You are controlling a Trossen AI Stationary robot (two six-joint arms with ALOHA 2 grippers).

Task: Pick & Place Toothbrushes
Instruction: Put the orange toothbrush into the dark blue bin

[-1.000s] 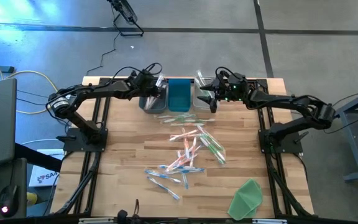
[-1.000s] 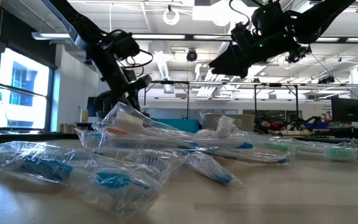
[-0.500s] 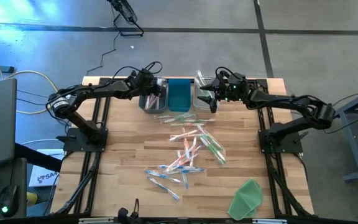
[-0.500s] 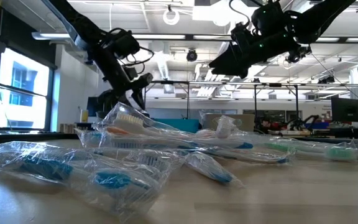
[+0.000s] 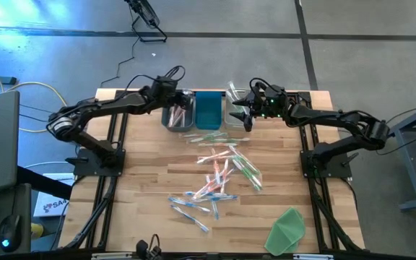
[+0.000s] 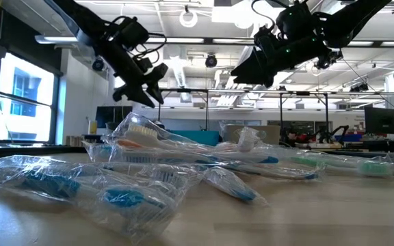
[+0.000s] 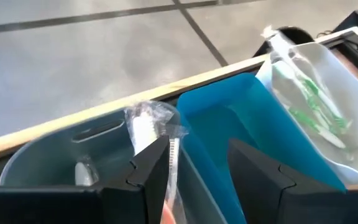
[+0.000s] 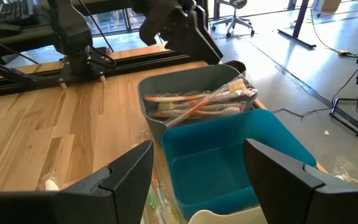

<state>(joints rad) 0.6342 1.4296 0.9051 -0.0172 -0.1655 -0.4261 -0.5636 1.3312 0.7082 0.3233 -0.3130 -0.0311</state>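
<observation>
Toothbrushes (image 8: 194,104) half-hidden in grey bin (image 5: 177,115); left tool (image 5: 170,85) apparently apart, right tool (image 5: 245,114) apart.

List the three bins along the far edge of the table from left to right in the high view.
Grey bin holding orange toothbrushes → teal bin → clear bin holding green toothbrushes.
</observation>
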